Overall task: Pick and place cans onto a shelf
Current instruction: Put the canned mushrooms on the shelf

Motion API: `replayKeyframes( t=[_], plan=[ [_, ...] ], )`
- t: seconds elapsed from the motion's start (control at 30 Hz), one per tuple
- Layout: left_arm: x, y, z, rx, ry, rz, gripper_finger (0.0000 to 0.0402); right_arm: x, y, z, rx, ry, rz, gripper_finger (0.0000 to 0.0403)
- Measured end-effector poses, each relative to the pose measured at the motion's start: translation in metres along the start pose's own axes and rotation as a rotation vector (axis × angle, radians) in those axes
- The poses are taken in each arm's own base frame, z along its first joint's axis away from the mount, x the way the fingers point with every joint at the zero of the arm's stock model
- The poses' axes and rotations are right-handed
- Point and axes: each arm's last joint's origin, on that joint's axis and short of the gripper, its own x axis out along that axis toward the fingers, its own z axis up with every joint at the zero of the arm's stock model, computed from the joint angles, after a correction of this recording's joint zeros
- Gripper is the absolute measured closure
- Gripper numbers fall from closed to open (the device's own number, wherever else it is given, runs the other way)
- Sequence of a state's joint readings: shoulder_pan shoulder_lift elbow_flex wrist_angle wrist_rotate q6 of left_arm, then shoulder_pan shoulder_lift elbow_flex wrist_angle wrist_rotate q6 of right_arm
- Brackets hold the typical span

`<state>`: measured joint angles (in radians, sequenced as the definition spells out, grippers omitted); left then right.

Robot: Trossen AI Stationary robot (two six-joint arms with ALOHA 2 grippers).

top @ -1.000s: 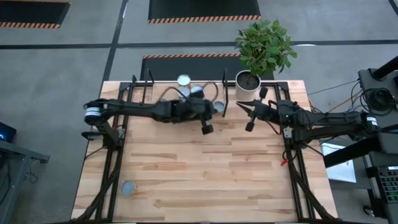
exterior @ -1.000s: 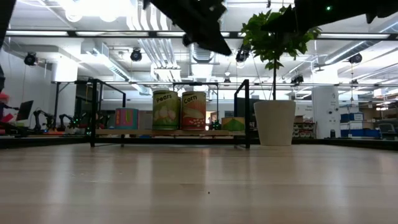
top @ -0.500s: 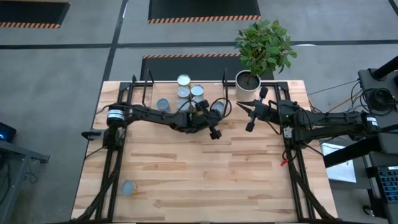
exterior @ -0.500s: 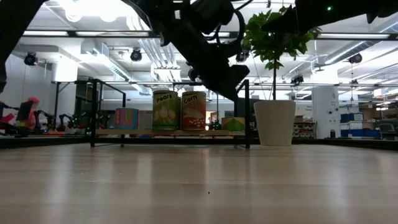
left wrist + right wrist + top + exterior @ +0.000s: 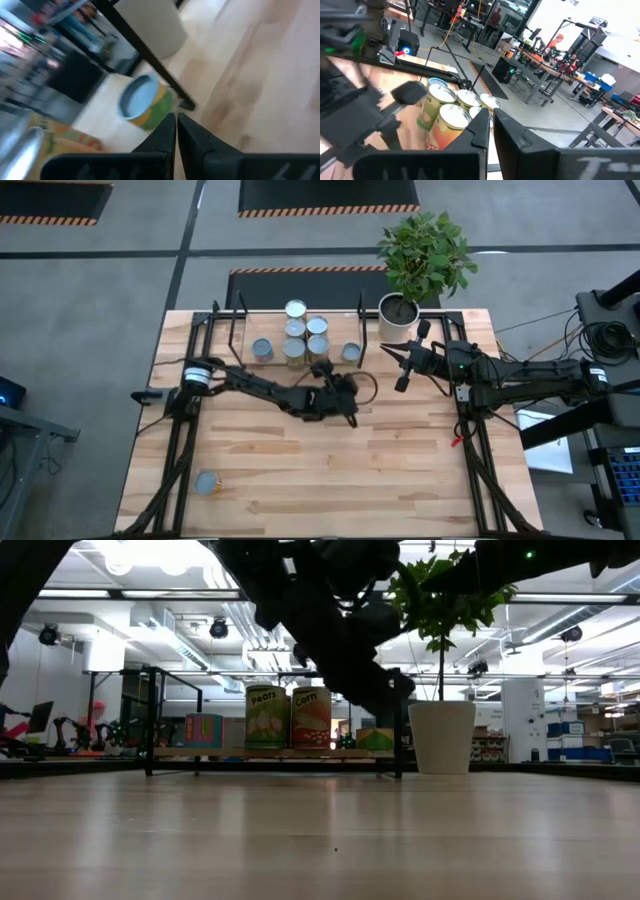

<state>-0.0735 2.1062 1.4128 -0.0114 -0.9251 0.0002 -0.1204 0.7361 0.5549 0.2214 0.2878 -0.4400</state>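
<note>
Pale-blue-topped cans (image 5: 262, 349) (green and orange labels) on a black-rodded shelf (image 5: 270, 752)

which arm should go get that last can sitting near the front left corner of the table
Probably the left. The left gripper looks empty mid-table, on the same side as the loose can. The right gripper waits beside the plant pot, farther off across the table.

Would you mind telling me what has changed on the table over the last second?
The left gripper has come down and tilted near the shelf's front edge, jaws shut and holding nothing, uncovering the cans on the shelf. The right gripper, the plant pot and the lone can at the near left corner stayed put.
</note>
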Motion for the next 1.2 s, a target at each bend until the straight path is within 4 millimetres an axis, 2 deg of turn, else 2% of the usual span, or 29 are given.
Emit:
replayKeyframes(
  t=[0.23,0.5,1.2],
  plan=[
    [0.011,-0.021,-0.012,0.124,-0.036,0.070,0.0402,0.000,0.000,0.000,-0.005,0.000,0.000,0.0390],
    [0.027,-0.025,-0.016,0.139,-0.067,0.108,0.0402,0.000,0.000,0.000,-0.020,0.000,0.000,0.0390],
    [0.047,-0.008,-0.011,0.030,-0.093,0.124,0.0402,0.000,0.000,0.000,-0.024,0.000,-0.001,0.0390]
  ],
)
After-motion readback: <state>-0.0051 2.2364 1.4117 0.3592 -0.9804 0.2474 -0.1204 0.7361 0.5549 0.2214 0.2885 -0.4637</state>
